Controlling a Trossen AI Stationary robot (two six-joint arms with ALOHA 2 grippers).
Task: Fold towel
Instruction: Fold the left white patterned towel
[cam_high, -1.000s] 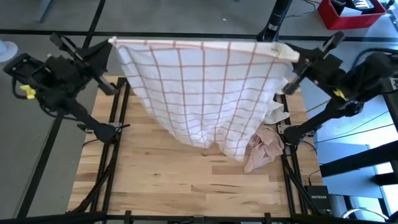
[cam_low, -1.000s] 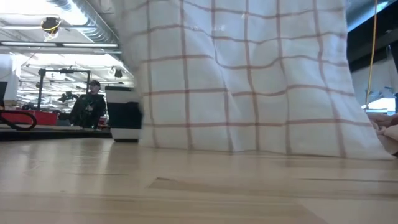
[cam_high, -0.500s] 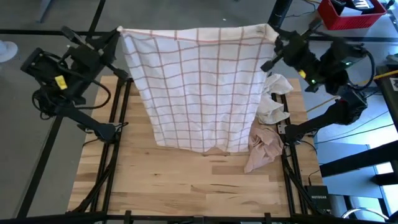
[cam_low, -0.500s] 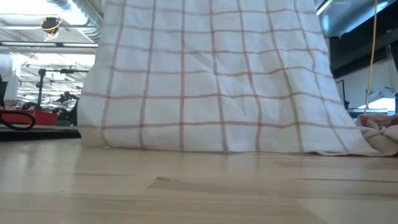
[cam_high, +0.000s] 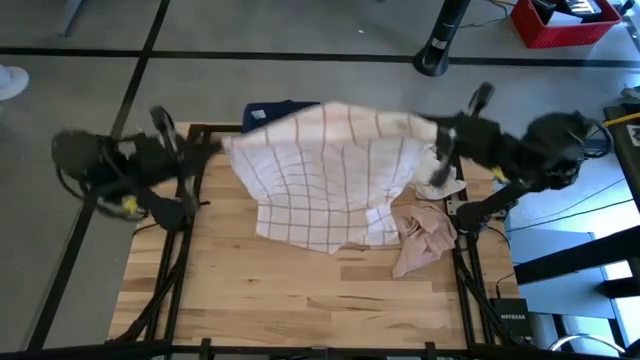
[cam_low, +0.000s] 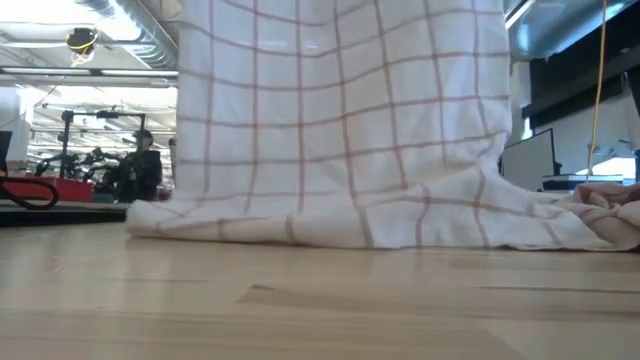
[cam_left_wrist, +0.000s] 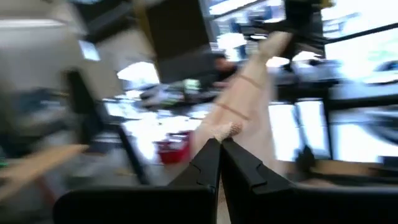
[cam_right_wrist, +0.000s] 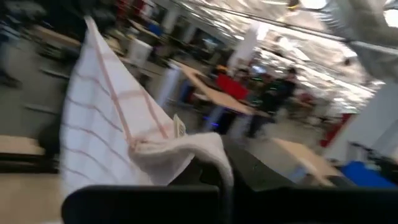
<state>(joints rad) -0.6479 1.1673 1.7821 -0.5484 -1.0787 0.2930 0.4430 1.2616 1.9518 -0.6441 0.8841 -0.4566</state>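
Overhead, a white cotton towel with a thin red check (cam_high: 325, 175) hangs between two dark robot arms above a pale wooden slatted table (cam_high: 300, 300), its lower edge pooled on the boards near the table's middle. The left gripper (cam_high: 215, 148) pinches the towel's left top corner with fingers pressed together, and the right gripper (cam_high: 440, 135) pinches the right top corner the same way. Both arms appear blurred, so they seem to be moving fast. The likely risk is that a thin corner slips out of a pinch mid-swing, or that the pooled hem drags and bunches, leaving a crooked fold. Another risk sits at the table's right edge, where a crumpled beige cloth (cam_high: 425, 240) lies touching the towel's hem and a crumpled white cloth (cam_high: 440, 175) lies just behind it; the hem could catch them. A dark blue object (cam_high: 270, 110) shows behind the towel at the table's far edge. Beyond the table, the level view shows a lit workshop and a person in dark clothing (cam_low: 140, 165) standing well away.
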